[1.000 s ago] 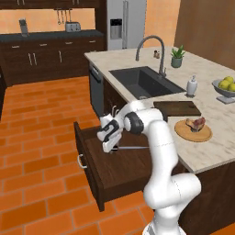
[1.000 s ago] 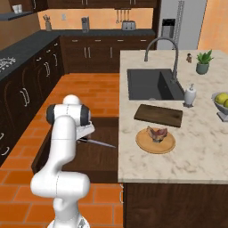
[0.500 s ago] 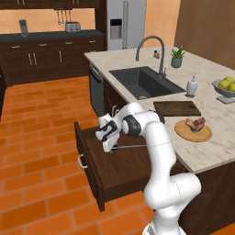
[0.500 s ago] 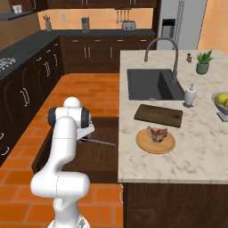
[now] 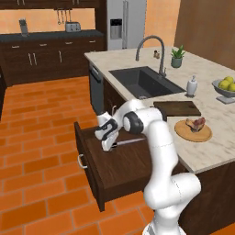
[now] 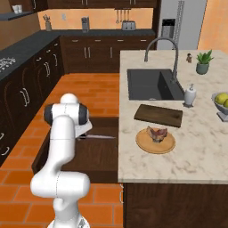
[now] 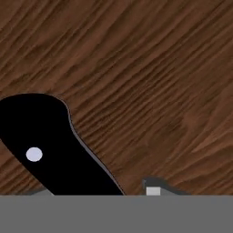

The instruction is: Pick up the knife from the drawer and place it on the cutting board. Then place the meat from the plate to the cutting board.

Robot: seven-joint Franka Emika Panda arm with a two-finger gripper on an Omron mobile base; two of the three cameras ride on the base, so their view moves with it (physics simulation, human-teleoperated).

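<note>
While the wide dark brown wooden drawer (image 5: 114, 170) stands pulled out below the island, the flat dark brown cutting board (image 5: 176, 108) waits on the counter, well apart. The two-finger gripper (image 5: 107, 146) is down in the drawer over the small black-handled, pale-bladed knife (image 5: 130, 142); I cannot tell whether the jaws are gripping the handle. Risk here: with only the handle's end between the 2 fingers, the knife could pivot or slip when lifted.

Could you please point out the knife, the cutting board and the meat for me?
knife (image 6: 101, 137): right base view, on its pale blade.
cutting board (image 6: 158, 115): right base view, middle of its top.
meat (image 6: 157, 133): right base view, on the chunk's top.
</note>
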